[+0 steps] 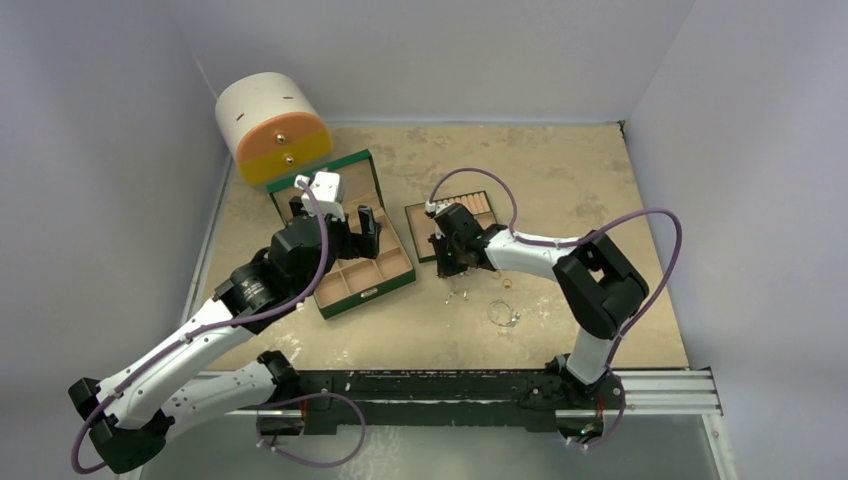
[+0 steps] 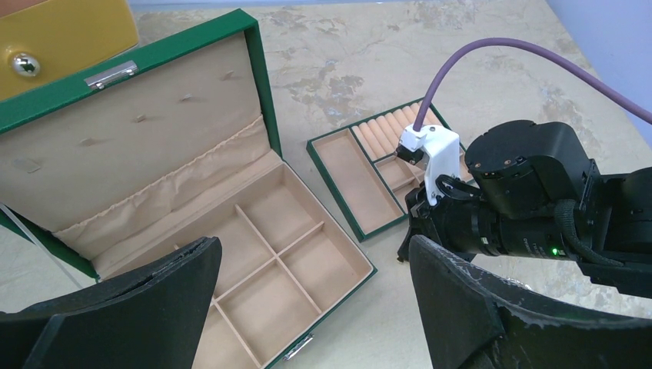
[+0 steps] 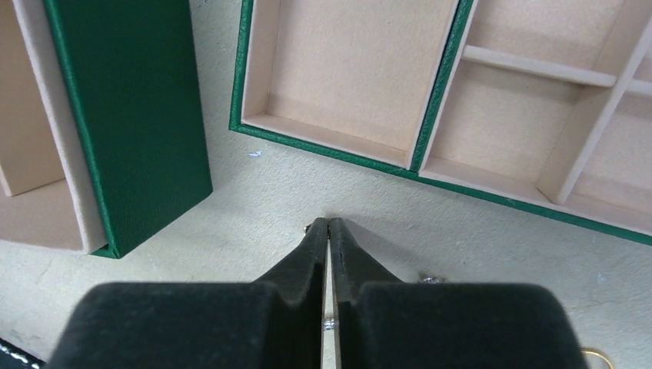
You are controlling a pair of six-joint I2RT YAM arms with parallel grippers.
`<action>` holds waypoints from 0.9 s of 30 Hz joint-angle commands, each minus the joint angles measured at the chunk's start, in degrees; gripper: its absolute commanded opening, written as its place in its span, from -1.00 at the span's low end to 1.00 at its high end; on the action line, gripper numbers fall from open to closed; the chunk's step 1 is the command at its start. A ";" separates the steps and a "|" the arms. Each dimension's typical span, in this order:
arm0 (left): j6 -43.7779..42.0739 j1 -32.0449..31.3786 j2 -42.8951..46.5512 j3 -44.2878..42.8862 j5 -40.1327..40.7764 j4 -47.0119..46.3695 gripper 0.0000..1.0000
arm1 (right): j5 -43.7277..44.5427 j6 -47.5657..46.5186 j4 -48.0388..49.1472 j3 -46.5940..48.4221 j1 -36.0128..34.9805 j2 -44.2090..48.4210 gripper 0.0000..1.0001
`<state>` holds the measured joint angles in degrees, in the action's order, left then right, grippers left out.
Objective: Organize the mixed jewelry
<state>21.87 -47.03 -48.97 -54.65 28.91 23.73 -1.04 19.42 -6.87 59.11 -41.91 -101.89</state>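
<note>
Broadly: green tan-lined compartment box lies open; smaller green divider tray beside it. Left gripper hovers over box, jaws spread wide, empty. Right gripper low on beige mottled tabletop before tray edge, fingers pressed together; tiny piece between tips, cannot tell. Loose nearby: thin silvery wire hoop, gold ring, small silver earring. Best: lift slowly, check pinch holds before carrying over tray.

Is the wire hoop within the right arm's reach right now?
Likely yes: the wire hoop lies on open tabletop near the right claw, nothing bulky between them, though the shut claw must open first.
</note>
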 commanded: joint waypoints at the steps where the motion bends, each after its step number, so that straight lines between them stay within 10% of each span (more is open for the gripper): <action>1: -0.25 0.09 0.28 -2.63 0.19 -1.04 0.84 | -0.02 -0.33 0.51 0.92 -0.37 0.14 -1.00; 27: -0.25 0.09 0.29 -2.77 0.54 -0.78 0.83 | 12.74 -2.96 -4.46 2.15 0.10 18.33 -1.00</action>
<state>21.87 -47.03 -48.97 -54.68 28.93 23.90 5.41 19.00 -10.02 59.11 -42.06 -87.88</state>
